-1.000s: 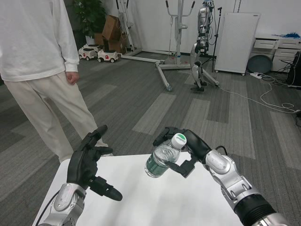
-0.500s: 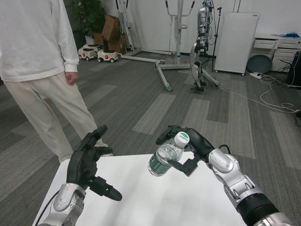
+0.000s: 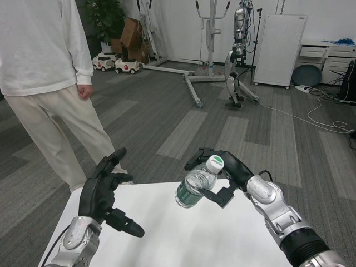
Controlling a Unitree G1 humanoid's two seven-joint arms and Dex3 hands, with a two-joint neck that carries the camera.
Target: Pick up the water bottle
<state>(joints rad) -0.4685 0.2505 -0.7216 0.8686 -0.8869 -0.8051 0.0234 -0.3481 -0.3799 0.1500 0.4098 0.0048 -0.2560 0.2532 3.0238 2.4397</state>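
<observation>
Right hand (image 3: 222, 175) gripped the water bottle (image 3: 196, 184) near its neck; looked near-empty, light, crushable, slippery plastic.

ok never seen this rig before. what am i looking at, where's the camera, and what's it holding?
This is a humanoid robot, seen through the single camera in its own head, looking forward and down over a white table. The two silver forearms ending in black hands are its own. Its left hand, on the picture's left, hangs above the table's left part with fingers apart and holds nothing. Its right hand grips a clear water bottle with a green label and a white-and-green cap, tilted, with its bottom end pointing down to the left; it looks lifted off the table. I see nothing else on the table. Beyond it a person in light clothes stands on the grey carpet, and another robot hangs from a frame at the back.
</observation>
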